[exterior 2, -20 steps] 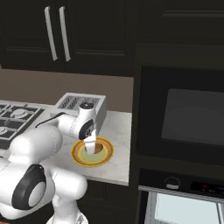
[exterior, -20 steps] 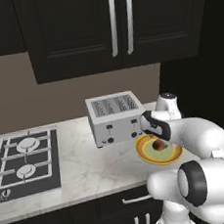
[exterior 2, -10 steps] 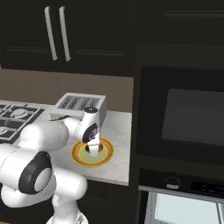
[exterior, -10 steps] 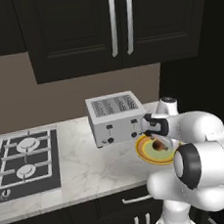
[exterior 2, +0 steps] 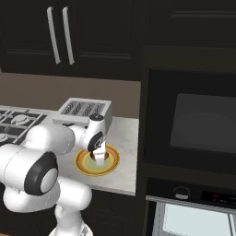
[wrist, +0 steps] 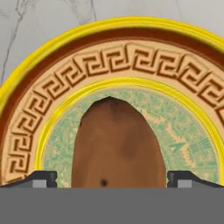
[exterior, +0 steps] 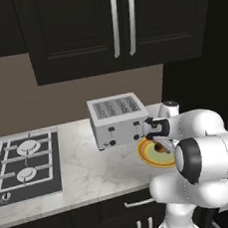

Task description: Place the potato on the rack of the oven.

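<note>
the potato lies at the centre of the yellow-rimmed plate on the marble surface, just at 4 o'clock of the toaster in the left base view. the pincer hangs low over it, spread wide, one fingertip at 9 o'clock of the lump and the other at 3 o'clock, gripping nothing yet. it looks firm, matte and light, rounded enough to roll or squirt out. i judge the best hold is across its narrow middle, squeezed squarely. the oven stands well apart at 3 o'clock of the plate.
</note>
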{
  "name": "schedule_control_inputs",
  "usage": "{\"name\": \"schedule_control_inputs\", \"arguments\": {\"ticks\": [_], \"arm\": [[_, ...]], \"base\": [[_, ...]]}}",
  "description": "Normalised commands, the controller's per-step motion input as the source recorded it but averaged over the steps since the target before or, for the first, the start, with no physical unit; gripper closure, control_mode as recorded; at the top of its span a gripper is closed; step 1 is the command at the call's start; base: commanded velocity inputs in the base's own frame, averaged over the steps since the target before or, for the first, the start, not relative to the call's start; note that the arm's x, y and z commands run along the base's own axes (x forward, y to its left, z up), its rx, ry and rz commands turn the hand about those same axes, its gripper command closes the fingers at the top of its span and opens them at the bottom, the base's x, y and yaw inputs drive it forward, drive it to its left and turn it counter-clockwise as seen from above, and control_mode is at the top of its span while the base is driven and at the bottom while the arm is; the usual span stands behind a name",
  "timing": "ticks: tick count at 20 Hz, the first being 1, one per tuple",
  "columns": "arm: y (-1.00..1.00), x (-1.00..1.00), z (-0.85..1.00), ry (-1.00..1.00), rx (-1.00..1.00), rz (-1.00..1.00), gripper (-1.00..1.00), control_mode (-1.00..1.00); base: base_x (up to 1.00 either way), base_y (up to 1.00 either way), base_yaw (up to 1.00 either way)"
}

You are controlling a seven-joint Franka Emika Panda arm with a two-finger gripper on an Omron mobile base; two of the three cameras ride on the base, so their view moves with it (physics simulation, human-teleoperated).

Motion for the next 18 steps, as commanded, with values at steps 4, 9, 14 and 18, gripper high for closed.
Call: {"name": "schedule_control_inputs", "arguments": {"ticks": [4, 9, 14, 18], "arm": [[0.00, 0.00, -0.13, 0.00, 0.00, 0.00, 1.00, -1.00], [0.00, 0.00, -0.09, 0.00, 0.00, 0.00, 1.00, -1.00], [0.00, -0.13, -0.02, -0.03, 0.00, 0.00, 1.00, -1.00], [-0.12, -0.41, 0.23, -0.07, 0.00, -0.03, 1.00, -1.00]], "base": [[0.00, 0.00, 0.00], [0.00, 0.00, 0.00], [0.00, 0.00, 0.00], [0.00, 0.00, 0.00]]}}
